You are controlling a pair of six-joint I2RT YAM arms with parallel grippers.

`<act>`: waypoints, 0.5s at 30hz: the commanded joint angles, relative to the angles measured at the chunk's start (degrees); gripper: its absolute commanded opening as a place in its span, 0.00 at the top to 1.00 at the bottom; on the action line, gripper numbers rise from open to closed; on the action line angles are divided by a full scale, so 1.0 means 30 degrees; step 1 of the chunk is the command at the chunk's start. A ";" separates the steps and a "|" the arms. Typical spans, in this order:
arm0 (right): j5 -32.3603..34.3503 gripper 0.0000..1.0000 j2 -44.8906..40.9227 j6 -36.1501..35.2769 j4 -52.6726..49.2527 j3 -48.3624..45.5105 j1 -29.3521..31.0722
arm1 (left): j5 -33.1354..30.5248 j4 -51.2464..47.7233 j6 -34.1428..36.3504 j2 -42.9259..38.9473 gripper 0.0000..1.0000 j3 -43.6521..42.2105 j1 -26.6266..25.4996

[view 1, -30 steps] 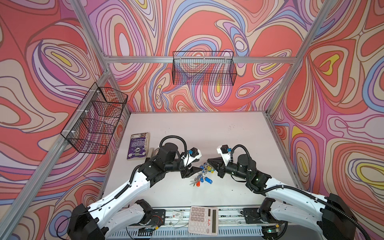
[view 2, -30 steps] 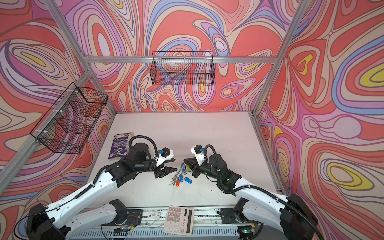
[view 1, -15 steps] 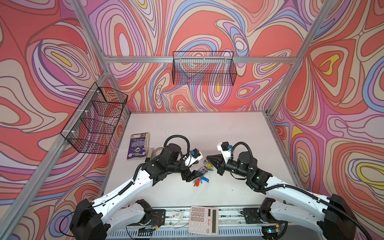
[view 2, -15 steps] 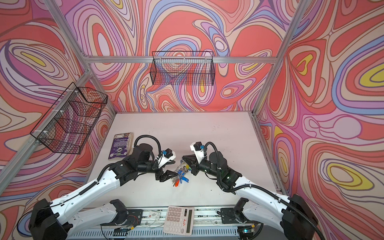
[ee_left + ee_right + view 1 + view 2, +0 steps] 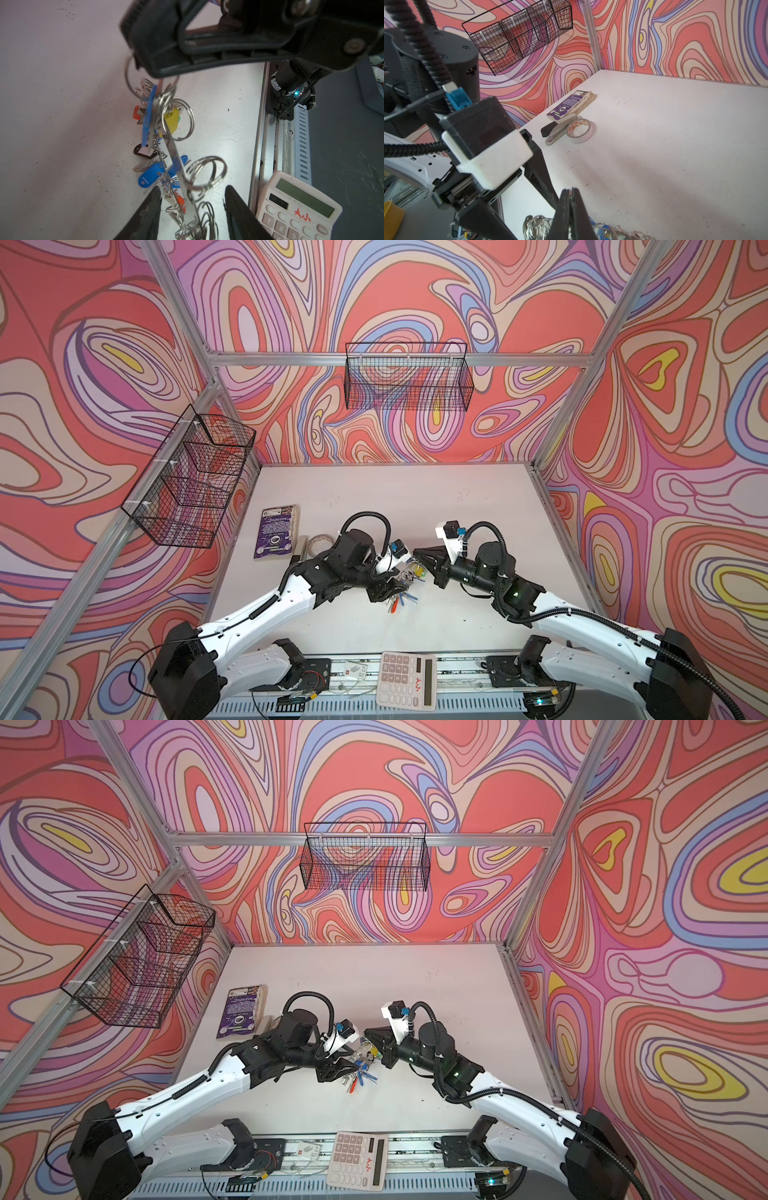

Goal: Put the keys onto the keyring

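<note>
Scene: two white and black robot arms meet over a pale tabletop point(image 5: 457, 510) inside a booth with swirling red, pink and purple walls.
Landmark: a white calculator point(image 5: 406, 680) lies on the front rail, between the two arm bases.
Keyring: the keyring point(image 5: 175, 154), a flat grey metal ring, sits just behind the calculator, near the middle of the tabletop. It is seen edge-on, tilted, and its rim is hung with many small split rings point(image 5: 204, 173).
Keys: the keys point(image 5: 401, 599) cluster under the keyring, behind the calculator, with blue, red, yellow and black tags point(image 5: 148, 176). The tags hang in the air above the tabletop.
Right gripper: the right gripper point(image 5: 572, 192) reaches in from the right arm's side of the calculator. Its fingers point(image 5: 564, 207) are pressed together on the keyring's upper rim, with a thin metal edge showing between them.
Left gripper: the left gripper point(image 5: 192, 188) comes in from the opposite side of the calculator. Its fingers point(image 5: 149, 214) stand moderately apart, with the keyring's lower rim and split rings between them. No contact is visible.
Other items: a purple book point(image 5: 571, 102), a grey stapler point(image 5: 556, 129) and a tape roll point(image 5: 581, 131) lie together, well behind the calculator on the left arm's side.
Walls: two black wire baskets point(image 5: 409, 381) hang well above and behind the calculator.
</note>
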 commanded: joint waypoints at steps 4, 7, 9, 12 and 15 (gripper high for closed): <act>0.0209 1.00 -0.0067 0.0387 0.1716 0.0461 -0.0130 | -0.1532 0.0913 -0.0990 0.0608 0.66 0.0609 -0.0488; 0.0361 1.00 -0.0143 0.0403 0.1642 0.0456 -0.0105 | -0.2211 0.1207 -0.1518 0.0684 0.76 0.0673 -0.0593; 0.0495 1.00 -0.0114 0.0385 0.1598 0.0398 -0.0110 | -0.2593 0.1654 -0.1927 0.0553 0.83 0.0573 -0.0651; 0.0891 1.00 -0.0227 0.0423 0.1597 0.0176 -0.0113 | -0.3146 0.2020 -0.2361 0.0095 0.90 0.0349 -0.0680; 0.1345 1.00 -0.0423 0.0574 0.1683 -0.0065 -0.0115 | -0.3705 0.1875 -0.2651 -0.0439 1.00 0.0309 -0.0665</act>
